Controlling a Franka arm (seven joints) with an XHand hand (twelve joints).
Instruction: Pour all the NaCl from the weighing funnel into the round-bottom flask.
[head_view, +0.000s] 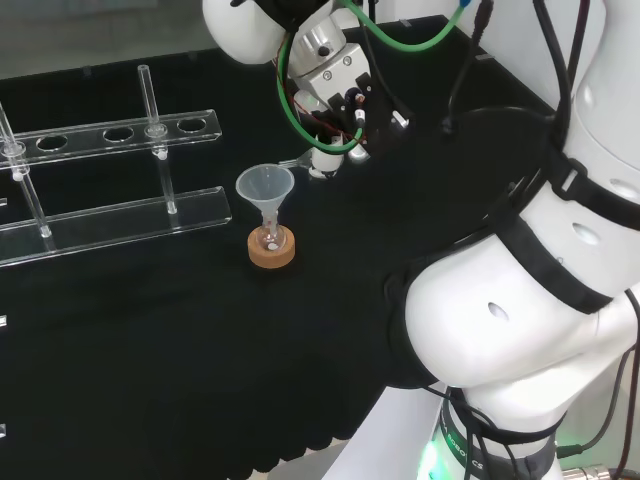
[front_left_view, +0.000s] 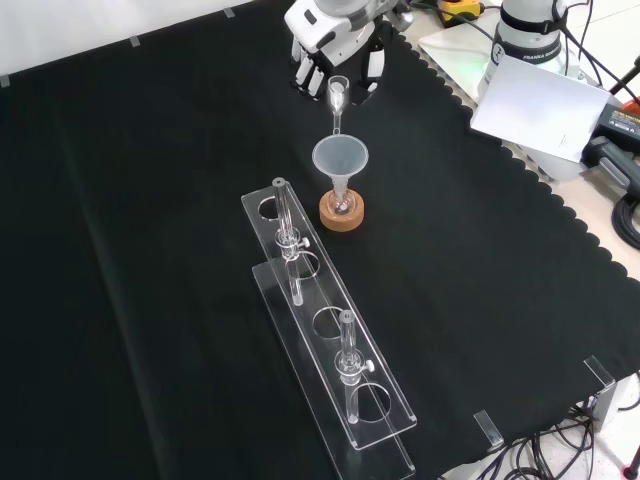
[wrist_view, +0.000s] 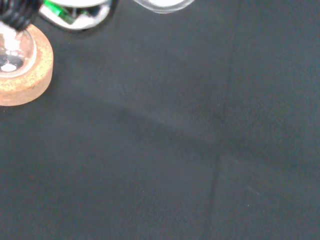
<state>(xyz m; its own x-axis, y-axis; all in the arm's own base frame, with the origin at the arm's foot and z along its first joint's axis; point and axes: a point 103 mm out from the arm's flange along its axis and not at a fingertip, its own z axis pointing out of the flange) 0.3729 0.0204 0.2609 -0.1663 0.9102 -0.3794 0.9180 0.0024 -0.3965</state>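
Observation:
A small round-bottom flask (head_view: 270, 238) (front_left_view: 342, 203) (wrist_view: 12, 50) sits in a cork ring (head_view: 272, 252) (front_left_view: 342, 214) (wrist_view: 27, 77) on the black cloth, with a clear plastic funnel (head_view: 265, 187) (front_left_view: 340, 157) standing in its neck. The black and white hand (head_view: 338, 105) (front_left_view: 335, 48) hangs just beyond the funnel, its fingers curled on the clear weighing funnel (head_view: 320, 161) (front_left_view: 338, 98). The weighing funnel's narrow spout points toward the plastic funnel's rim and ends just short of it. Some white grains lie in the flask's bottom.
A clear acrylic rack (head_view: 120, 215) (front_left_view: 330, 340) with a few glass tubes stands left of the flask in the head view and nearer the camera in the front view. The cloth's scalloped edge (front_left_view: 520, 170) runs along the front view's right, with white paper (front_left_view: 540, 100) beyond.

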